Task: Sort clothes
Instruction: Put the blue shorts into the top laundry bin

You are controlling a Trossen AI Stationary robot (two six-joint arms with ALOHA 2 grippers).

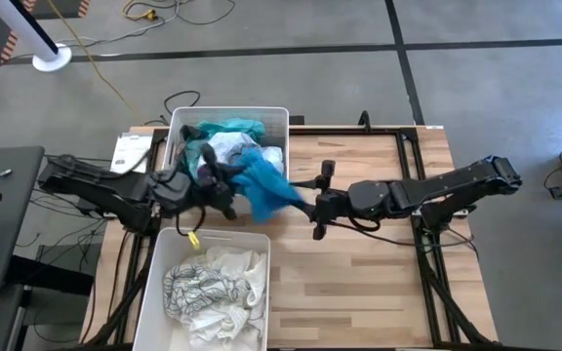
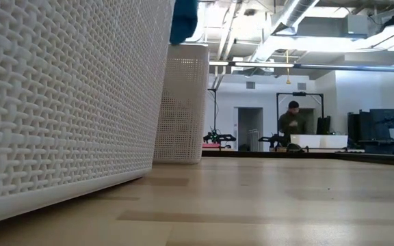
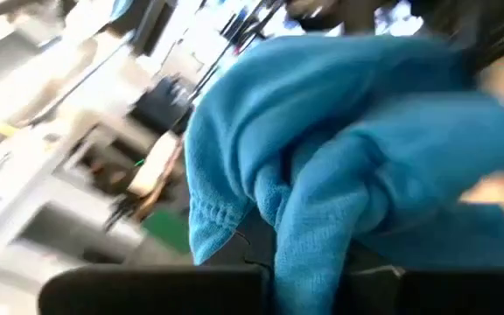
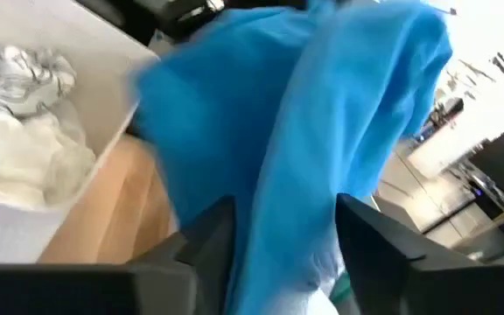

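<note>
A bright blue garment (image 1: 266, 185) hangs in the air over the gap between two white bins; its lower end shows at the top of the low view (image 2: 183, 20). My left gripper (image 1: 224, 190) is shut on its left part. My right gripper (image 1: 312, 202) is open at the garment's right end, and the blue cloth (image 4: 304, 131) hangs between its two fingers (image 4: 208, 241). The far bin (image 1: 279, 117) holds teal, white and blue clothes (image 1: 227, 141). The near bin (image 1: 154, 283) holds white and patterned clothes (image 1: 213, 288). My left gripper holds a bunched fold of the blue garment (image 3: 322, 219), which fills its wrist view and hides the fingertips. The fingers come roughly level from the table's left. The garment is lifted clear and droops toward the table's right. My right gripper: I cannot tell whether it touches the cloth.
The two bins stand side by side at the table's left, their perforated walls (image 2: 60, 102) filling the low view's left. Bare wooden tabletop (image 1: 379, 283) lies to the right. A person (image 2: 291, 123) is far off in the room behind.
</note>
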